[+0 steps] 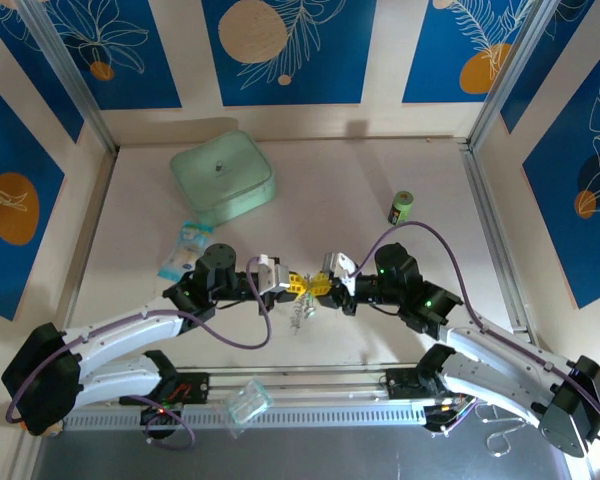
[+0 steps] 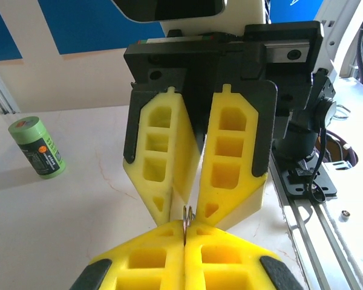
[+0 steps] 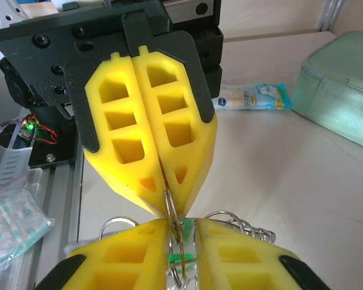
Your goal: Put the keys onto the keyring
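Note:
My two grippers meet tip to tip at the table's middle. The left gripper [image 1: 300, 285] [image 2: 186, 228] is shut on a thin metal split ring [image 2: 187, 214] of the keyring, held edge-on between its yellow fingers. Silvery chain loops [image 3: 245, 222] of the keyring hang below [image 1: 298, 316]. Facing it, the right gripper [image 1: 320, 285] [image 3: 183, 228] has its jaws narrowly apart. Through them shows the green-headed key [image 3: 181, 258], with the ring [image 3: 169, 208] running into the same gap. I cannot make out the pale silver key.
A mint-green box [image 1: 223, 175] [image 3: 342, 90] stands at the back left. A green can [image 1: 403, 207] [image 2: 37, 147] is upright at the back right. A small blue-white packet [image 1: 185, 248] [image 3: 251, 96] lies left of centre. A clear plastic bag [image 1: 248, 403] rests on the front rail.

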Available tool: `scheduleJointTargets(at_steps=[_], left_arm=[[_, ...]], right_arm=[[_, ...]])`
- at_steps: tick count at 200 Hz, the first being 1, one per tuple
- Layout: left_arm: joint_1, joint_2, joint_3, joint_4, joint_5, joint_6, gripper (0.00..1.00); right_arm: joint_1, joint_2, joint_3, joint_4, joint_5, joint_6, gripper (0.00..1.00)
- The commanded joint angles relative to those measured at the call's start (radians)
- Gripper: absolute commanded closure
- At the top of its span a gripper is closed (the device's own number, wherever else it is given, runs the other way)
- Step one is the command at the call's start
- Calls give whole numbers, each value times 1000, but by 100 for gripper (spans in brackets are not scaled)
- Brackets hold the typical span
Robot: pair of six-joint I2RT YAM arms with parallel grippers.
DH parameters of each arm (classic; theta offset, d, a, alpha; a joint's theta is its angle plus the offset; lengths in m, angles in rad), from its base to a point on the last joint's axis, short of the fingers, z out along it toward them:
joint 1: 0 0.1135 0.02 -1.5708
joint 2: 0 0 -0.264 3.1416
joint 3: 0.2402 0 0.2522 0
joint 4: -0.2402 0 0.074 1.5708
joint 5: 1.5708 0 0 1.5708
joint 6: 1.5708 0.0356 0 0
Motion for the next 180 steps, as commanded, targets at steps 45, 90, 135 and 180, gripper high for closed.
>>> scheduleJointTargets(at_steps=[45, 90, 135, 180], left_arm=[[-8, -14, 47, -110, -25, 78, 87], [-9, -16, 152, -408, -88, 286, 83], [-12, 15, 233, -525, -81, 355, 84], [-11, 3, 221, -495, -76, 333, 100]], right_arm=[[5, 2, 30, -38, -8, -67, 100], [29, 61, 191, -343, 55, -209, 100], [90, 154, 324, -477, 125, -291, 100], [105, 164, 353, -449, 125, -284, 100]])
